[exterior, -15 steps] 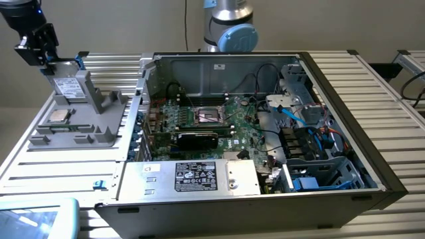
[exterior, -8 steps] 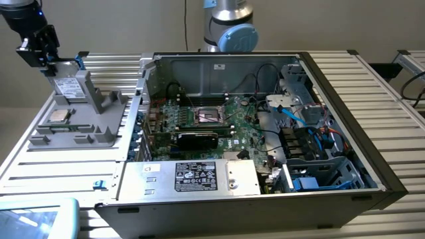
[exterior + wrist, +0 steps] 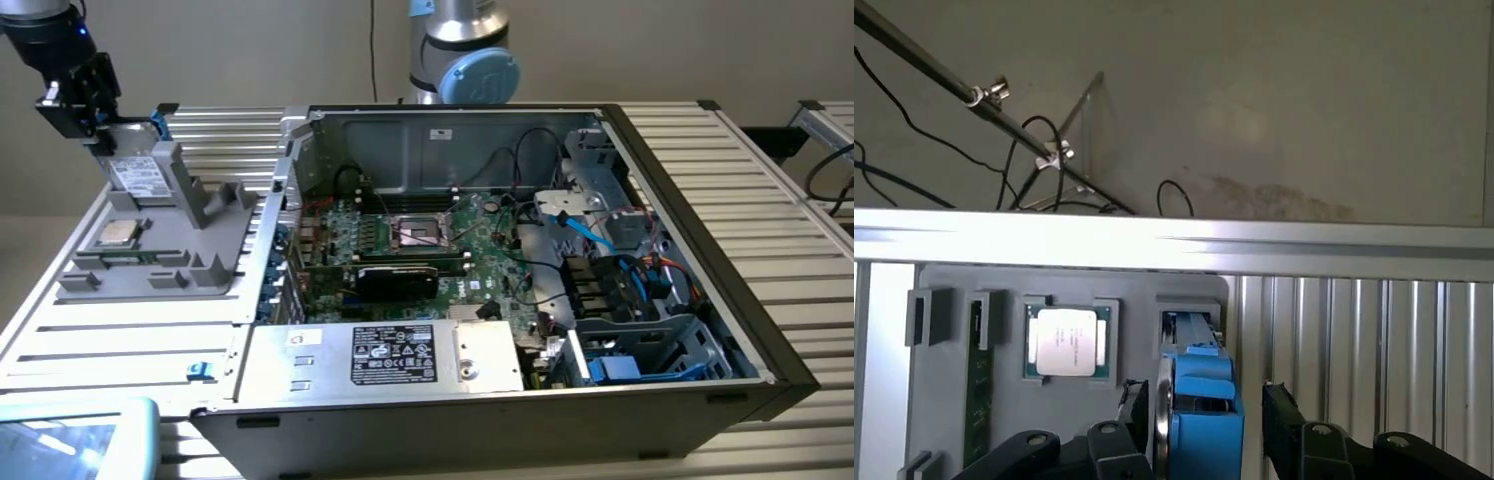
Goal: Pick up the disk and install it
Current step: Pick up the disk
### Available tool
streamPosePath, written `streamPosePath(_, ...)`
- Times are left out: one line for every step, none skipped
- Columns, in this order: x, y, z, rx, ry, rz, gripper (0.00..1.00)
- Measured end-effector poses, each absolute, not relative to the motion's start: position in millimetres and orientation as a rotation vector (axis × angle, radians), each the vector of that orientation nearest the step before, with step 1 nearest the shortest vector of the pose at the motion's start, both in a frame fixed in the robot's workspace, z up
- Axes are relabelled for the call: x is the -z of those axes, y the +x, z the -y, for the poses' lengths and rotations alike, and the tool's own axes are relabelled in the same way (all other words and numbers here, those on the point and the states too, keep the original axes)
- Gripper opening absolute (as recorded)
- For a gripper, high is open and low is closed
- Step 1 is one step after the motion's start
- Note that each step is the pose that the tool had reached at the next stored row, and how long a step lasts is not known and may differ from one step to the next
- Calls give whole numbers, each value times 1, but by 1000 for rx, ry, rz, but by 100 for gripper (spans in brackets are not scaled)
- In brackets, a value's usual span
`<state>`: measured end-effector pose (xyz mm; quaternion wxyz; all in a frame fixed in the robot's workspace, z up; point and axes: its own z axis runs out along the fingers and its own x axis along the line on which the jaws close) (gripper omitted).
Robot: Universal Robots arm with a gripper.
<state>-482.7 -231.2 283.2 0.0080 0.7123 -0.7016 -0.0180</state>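
The hand (image 3: 1204,405) stood spread, fingers (image 3: 1282,425) straddling the upright disk (image 3: 1202,375) in the gray holder (image 3: 200,215).

the wrist view's edge cuts off the near end of the disk (image 3: 1201,385) and the pincer (image 3: 1209,405).

Open PC case (image 3: 467,425) on slatted alu counter (image 3: 787,190), mobo (image 3: 387,215) w/ CPU socket (image 3: 424,233) inside. Silver box (image 3: 400,355) w/ black label at case's near edge. Blue cables (image 3: 587,232) inside, exterior view's right. Grey holder (image 3: 200,268) beside case, exterior view's left, w/ processor chip (image 3: 120,233) on it.
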Motion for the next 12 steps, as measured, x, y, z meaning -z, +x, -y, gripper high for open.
streamPosePath(-283, -483, 232, 60, 2228, 2195, 57)
streamPosePath(-283, -483, 232, 63, 2229, 2195, 57)
streamPosePath(-283, -483, 232, 65, 2230, 2196, 57)
streamPosePath(-282, -483, 232, 67, 2232, 2198, 57)
streamPosePath(-282, -483, 233, 70, 2233, 2199, 57)
streamPosePath(-281, -483, 233, 72, 2234, 2200, 57)
streamPosePath(-281, -483, 233, 73, 2234, 2200, 57)
streamPosePath(-280, -483, 233, 74, 2234, 2200, 57)
streamPosePath(-279, -483, 233, 76, 2235, 2201, 57)
streamPosePath(-279, -483, 233, 78, 2236, 2202, 57)
streamPosePath(-279, -483, 233, 80, 2237, 2202, 57)
streamPosePath(-279, -483, 233, 81, 2238, 2203, 57)
